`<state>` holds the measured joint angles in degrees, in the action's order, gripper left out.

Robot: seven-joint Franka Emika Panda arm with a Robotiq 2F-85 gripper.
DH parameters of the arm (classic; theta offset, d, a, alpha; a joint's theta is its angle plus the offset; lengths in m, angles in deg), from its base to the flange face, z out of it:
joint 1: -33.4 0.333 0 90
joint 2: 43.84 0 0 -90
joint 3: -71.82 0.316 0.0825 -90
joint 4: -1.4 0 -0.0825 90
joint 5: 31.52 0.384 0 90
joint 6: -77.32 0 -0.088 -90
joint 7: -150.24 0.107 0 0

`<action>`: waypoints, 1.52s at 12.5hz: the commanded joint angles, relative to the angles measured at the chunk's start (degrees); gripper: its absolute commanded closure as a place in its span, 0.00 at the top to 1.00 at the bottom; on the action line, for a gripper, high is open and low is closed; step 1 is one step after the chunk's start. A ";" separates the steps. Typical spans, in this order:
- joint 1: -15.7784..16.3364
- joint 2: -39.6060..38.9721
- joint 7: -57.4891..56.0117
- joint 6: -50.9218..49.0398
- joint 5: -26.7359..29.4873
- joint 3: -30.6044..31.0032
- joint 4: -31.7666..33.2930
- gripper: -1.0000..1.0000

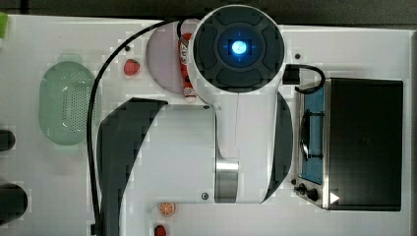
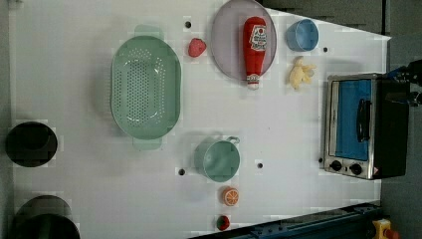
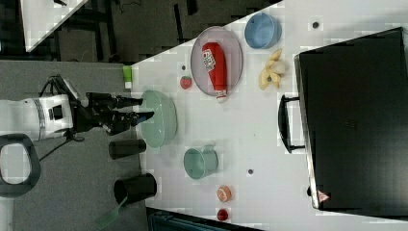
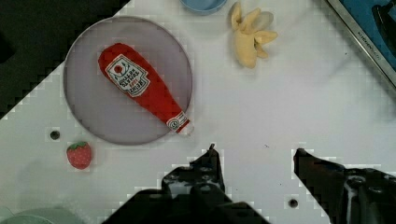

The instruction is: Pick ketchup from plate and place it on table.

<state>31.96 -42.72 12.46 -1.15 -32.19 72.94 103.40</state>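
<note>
1. Ketchup (image 4: 142, 87) lies flat on the plate (image 4: 93, 116), its cap end reaching over the plate rim onto the surface (image 4: 280, 107).
2. End effector (image 4: 254, 163) is open and holds nothing, its fingers (image 4: 210, 163) hanging above bare surface just beside the plate, clear of the ketchup.
3. Strawberry (image 4: 79, 155) sits just beside the plate rim; banana (image 4: 250, 35) and blue bowl (image 2: 301, 35) lie near the plate's other side.
4. Toaster oven (image 2: 366, 127) stands well apart from the plate.

The ketchup (image 3: 215, 65) lies flat on the plate (image 3: 233, 45), its cap reaching over the rim onto the white bench (image 3: 250, 130). A strawberry (image 3: 185, 82) sits just beside the plate. The pincer (image 3: 144, 109), fingers apart, hangs over bare bench just beside the plate.
</note>
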 commanded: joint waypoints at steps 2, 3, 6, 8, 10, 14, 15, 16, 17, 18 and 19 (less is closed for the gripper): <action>-6.00 10.51 4.84 -9.95 2.23 3.75 3.15 0.90; -5.93 10.05 4.72 -9.91 2.23 3.87 3.15 1.00; -5.80 7.13 1.77 -8.92 2.24 4.68 3.15 1.00; -5.75 4.21 -0.72 -7.16 2.24 5.19 3.15 1.00; -5.56 1.07 -2.68 -3.89 2.24 5.66 3.12 1.00; -5.00 -5.08 -10.45 1.97 2.24 7.09 3.00 1.00; -4.93 -6.71 -12.86 3.27 2.24 7.51 2.96 1.00; -4.79 -8.45 -15.25 4.48 2.24 7.82 2.88 1.00; -4.66 -10.29 -17.82 6.05 2.22 8.16 2.63 1.00; -4.45 -12.10 -20.66 7.78 2.21 8.36 2.56 1.00; -4.20 -13.97 -23.29 9.56 2.17 8.38 2.53 1.00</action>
<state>27.34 -56.87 -4.01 7.05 -29.99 80.80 106.65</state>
